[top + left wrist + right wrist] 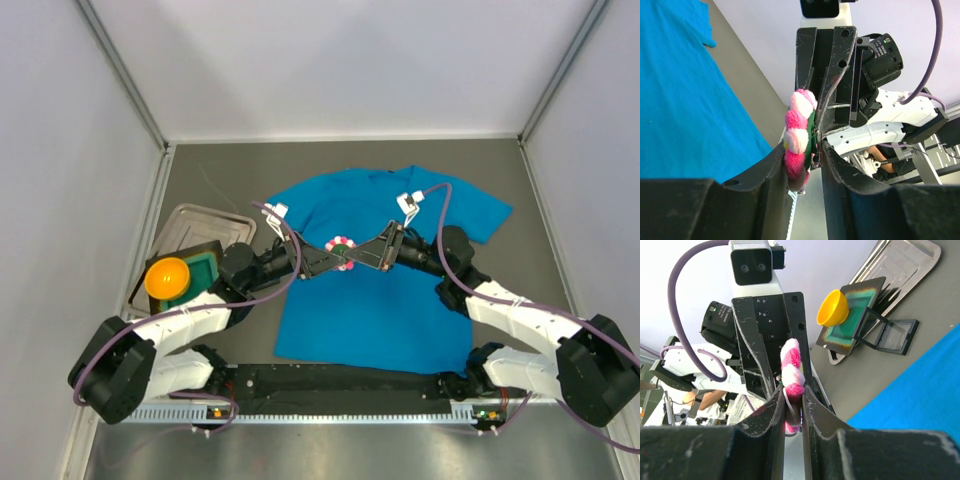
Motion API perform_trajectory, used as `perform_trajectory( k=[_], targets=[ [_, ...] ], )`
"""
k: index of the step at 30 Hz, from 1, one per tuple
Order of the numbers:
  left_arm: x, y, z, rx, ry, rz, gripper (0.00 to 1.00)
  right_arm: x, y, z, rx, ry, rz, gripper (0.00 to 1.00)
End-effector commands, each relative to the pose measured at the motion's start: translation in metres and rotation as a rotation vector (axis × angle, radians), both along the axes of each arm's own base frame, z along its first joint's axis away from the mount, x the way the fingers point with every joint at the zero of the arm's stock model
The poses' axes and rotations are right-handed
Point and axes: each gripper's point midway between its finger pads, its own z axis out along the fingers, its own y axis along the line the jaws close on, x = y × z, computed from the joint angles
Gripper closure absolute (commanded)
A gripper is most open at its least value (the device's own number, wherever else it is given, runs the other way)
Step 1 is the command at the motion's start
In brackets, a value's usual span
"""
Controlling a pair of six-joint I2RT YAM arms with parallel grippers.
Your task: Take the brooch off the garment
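Observation:
The brooch [342,243], a plush flower with pink and white petals, is held in the air over the chest of the blue garment [380,300]. My right gripper [793,392] is shut on the lower edge of the brooch [791,367]. My left gripper [802,150] meets it from the opposite side and stands open around the brooch [797,135]. One finger touches the petals, and a gap shows beside the other finger. No blue cloth clings to the brooch in either wrist view. The garment [680,100] lies flat below.
A metal tray [195,225] sits at the left of the table, with a green-topped pad [205,265] and an orange round object [168,278] on it. A black hinged case [890,335] lies near them. Grey walls close in the table on three sides.

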Motion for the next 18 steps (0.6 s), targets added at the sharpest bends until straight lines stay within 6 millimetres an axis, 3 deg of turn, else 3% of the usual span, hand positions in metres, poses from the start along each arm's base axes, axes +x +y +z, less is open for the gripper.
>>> perform_trajectory(
  k=[1, 12, 18],
  targets=[
    [-0.0015, 0.0014, 0.0115, -0.031, -0.043, 0.007, 0.65, -0.0066, 0.0009, 0.0258, 0.059, -0.083, 0.009, 1.00],
    [-0.0024, 0.0032, 0.0123, -0.042, -0.042, 0.016, 0.69, -0.0068, 0.0000, 0.0217, 0.054, -0.079, 0.004, 1.00],
    [-0.0034, 0.0051, 0.0116, -0.042, -0.043, 0.021, 0.64, -0.0072, 0.0002, 0.0215, 0.054, -0.078, 0.007, 1.00]
  ],
)
